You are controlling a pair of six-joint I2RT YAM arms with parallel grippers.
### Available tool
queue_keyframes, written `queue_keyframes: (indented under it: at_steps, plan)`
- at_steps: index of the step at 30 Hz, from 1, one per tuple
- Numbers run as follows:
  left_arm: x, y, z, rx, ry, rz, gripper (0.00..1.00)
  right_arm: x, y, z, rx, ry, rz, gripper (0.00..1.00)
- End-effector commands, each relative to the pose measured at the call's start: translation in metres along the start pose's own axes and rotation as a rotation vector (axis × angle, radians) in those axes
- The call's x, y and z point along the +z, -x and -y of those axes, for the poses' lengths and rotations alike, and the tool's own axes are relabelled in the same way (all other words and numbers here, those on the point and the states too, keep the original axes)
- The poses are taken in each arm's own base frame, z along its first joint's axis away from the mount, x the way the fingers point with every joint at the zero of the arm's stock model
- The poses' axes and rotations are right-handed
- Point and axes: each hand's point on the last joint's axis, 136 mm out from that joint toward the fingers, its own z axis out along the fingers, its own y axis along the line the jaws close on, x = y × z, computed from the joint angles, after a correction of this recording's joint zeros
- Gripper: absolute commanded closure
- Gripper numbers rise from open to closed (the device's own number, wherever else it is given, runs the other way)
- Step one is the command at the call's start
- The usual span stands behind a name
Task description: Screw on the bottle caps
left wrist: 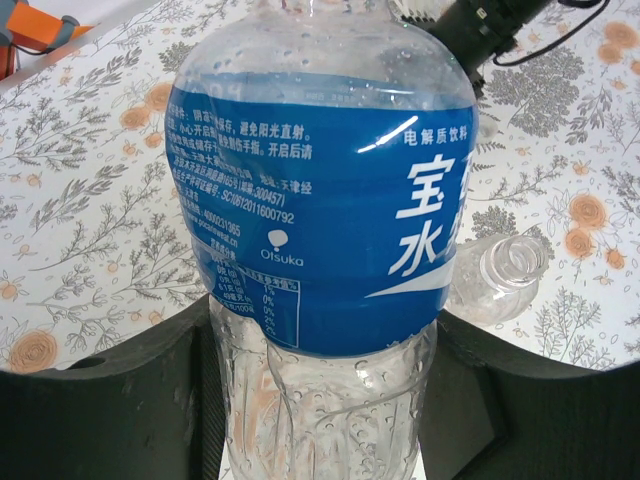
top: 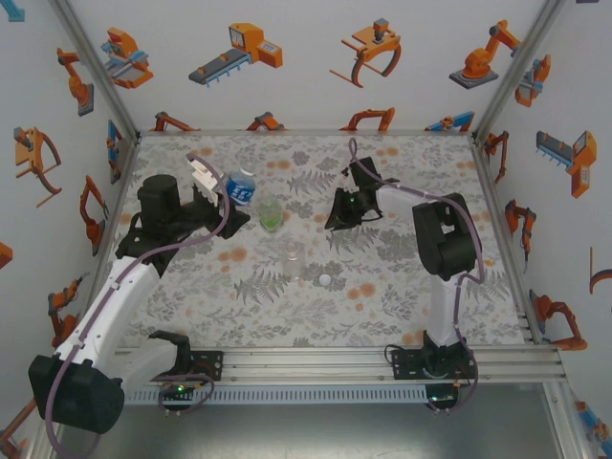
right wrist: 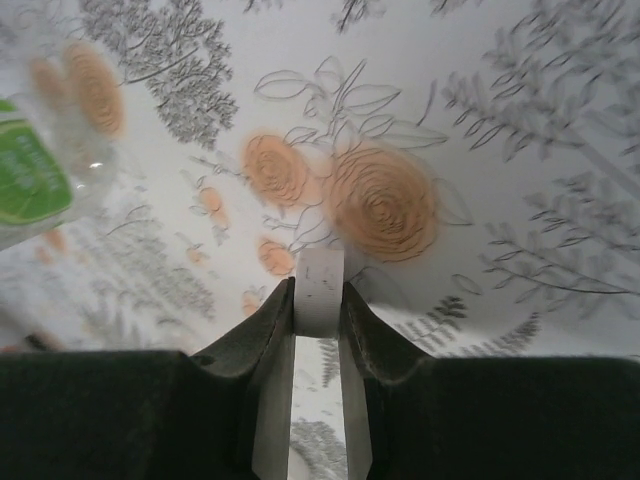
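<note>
**Top view:** cloth (top: 402, 277) is white w/ grey ferns + orange blooms and lies flat over the whole table. Walls (top: 306, 86) are white, printed w/ orange robot-arm pics. Alu posts (top: 91, 62) stand at the corners and an alu rail (top: 316, 359) runs along the near edge. L pincer (top: 229, 191) is clamped on the blue-label bottle (top: 242, 186). Green bottle (top: 272, 216) stands just right of that pincer. Clear bottle (top: 296, 258) is further toward the bases, between the two pincers. R pincer (top: 342, 214) points down at the cloth. Loose white cap (top: 325, 279) lies on the cloth on its near side, apart from it.

**L wrist:** blue-label bottle is up close, w/ droplets inside. Dark L fingers (left wrist: 110, 400) press on both sides of its lower body. Beyond the pincer to the right is the clear bottle, neck open, on the same fern cloth.

**R wrist:** jaws are closed together on the held white cap (right wrist: 320, 285), gripped edge-on right at the tips. A big orange bloom (right wrist: 385, 205) on the cloth sits just past the tips. Green bottle's label is far left of the pincer, blurred.
</note>
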Motion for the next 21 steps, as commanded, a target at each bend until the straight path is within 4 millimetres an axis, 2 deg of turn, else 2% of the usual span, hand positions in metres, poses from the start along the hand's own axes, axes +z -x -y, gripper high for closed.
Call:
queue_keyframes:
  at_steps: [1,4,8,10,14,21]
  plan:
    - [-0.003,0.011,0.004,0.032,-0.011,0.025,0.95,-0.004,-0.002,-0.017,0.15,0.221,0.021,0.76]
    - [-0.003,0.012,0.004,0.031,-0.01,0.027,0.95,-0.005,-0.019,0.01,0.246,0.194,0.008,0.72]
    - [-0.004,0.013,0.005,0.032,-0.014,0.032,0.94,-0.018,-0.047,0.056,0.248,-0.068,-0.043,0.64]
    - [-0.004,0.014,0.005,0.032,-0.013,0.033,0.94,-0.028,-0.053,0.067,0.224,-0.16,-0.064,0.62]
    - [-0.004,0.013,0.005,0.03,-0.016,0.032,0.94,-0.048,-0.046,0.069,0.153,-0.272,-0.052,0.6]
    - [-0.004,0.014,0.006,0.03,-0.018,0.032,0.94,-0.06,-0.014,0.037,-0.059,-0.415,0.042,0.55]
